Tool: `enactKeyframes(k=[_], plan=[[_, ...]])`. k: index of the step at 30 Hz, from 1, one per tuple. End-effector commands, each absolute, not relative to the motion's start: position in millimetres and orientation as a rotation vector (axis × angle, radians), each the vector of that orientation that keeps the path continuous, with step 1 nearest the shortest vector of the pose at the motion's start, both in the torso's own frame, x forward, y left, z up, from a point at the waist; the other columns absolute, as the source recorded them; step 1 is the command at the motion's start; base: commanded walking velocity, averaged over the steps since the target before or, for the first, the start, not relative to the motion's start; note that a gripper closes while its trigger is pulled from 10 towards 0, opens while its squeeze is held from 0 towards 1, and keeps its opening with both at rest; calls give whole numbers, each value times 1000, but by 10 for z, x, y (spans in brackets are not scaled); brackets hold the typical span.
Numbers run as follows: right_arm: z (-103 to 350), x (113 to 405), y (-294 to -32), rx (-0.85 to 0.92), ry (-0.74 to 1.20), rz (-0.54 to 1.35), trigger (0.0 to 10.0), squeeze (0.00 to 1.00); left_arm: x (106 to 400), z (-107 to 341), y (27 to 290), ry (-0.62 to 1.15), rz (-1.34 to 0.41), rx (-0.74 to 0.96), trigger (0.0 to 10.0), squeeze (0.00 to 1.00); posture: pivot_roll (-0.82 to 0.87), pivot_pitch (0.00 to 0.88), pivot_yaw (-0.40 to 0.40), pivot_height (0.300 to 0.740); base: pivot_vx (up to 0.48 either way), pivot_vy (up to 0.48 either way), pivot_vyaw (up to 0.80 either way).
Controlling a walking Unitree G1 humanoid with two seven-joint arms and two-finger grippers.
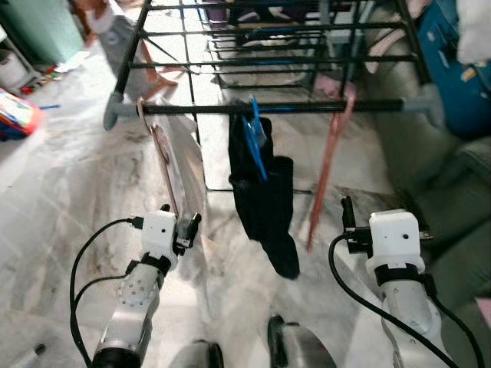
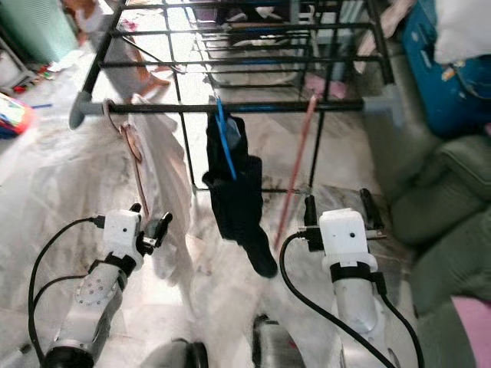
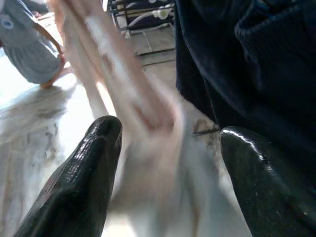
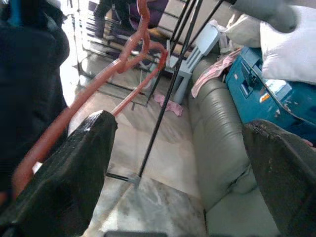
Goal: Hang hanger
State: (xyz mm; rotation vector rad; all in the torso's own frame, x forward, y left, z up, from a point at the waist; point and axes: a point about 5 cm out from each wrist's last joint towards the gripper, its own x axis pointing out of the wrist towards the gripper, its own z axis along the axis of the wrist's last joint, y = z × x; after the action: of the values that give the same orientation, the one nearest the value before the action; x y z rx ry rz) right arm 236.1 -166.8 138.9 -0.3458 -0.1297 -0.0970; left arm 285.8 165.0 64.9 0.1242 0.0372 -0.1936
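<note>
A black drying rack (image 1: pixel 268 108) stands before me, its front rail capped in grey. Three hangers hang from that rail. On the left is a pinkish hanger (image 1: pixel 147 123) carrying a white garment (image 1: pixel 182 161). A blue hanger (image 1: pixel 255 142) in the middle holds a dark garment (image 1: pixel 265 199). On the right hangs a bare pink hanger (image 1: pixel 330 161). My left gripper (image 1: pixel 180 216) is open at the lower part of the white garment, whose blurred cloth lies between its fingers (image 3: pixel 84 168). Low beside the pink hanger (image 4: pixel 123 64), my right gripper (image 2: pixel 337 208) is open and holds nothing.
A grey-green sofa (image 1: pixel 441 176) runs along the right, with a blue case (image 1: pixel 460 69) and a white pillow behind it. A person's legs (image 1: pixel 115 34) are at the far left of the rack. A colourful object (image 1: pixel 15 115) lies on the marble floor, left.
</note>
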Motion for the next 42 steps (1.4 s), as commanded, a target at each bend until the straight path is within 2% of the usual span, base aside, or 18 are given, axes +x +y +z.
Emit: enactKeyframes(k=[1,17,30,42], plan=[[1382,2361,-1641,-337,-128,-88,10000,0,2815,585,1711,69,-176,130,10000,0,-129,206,69,740,-322,0,0],[1342,2387,-1633,-300,-111,-90,10000,0,2839,578,1748,85,-160,127,10000,0,-121,199,66,740,-348,0,0],[1258,2429,-1633,-246,-77,-95,10000,0,2835,519,1797,121,-156,110,10000,0,-104,183,71,740,0,0,0],[1209,2419,-1636,-227,-63,-105,10000,0,2854,498,1784,129,-163,108,10000,0,-115,193,80,740,0,429,0]])
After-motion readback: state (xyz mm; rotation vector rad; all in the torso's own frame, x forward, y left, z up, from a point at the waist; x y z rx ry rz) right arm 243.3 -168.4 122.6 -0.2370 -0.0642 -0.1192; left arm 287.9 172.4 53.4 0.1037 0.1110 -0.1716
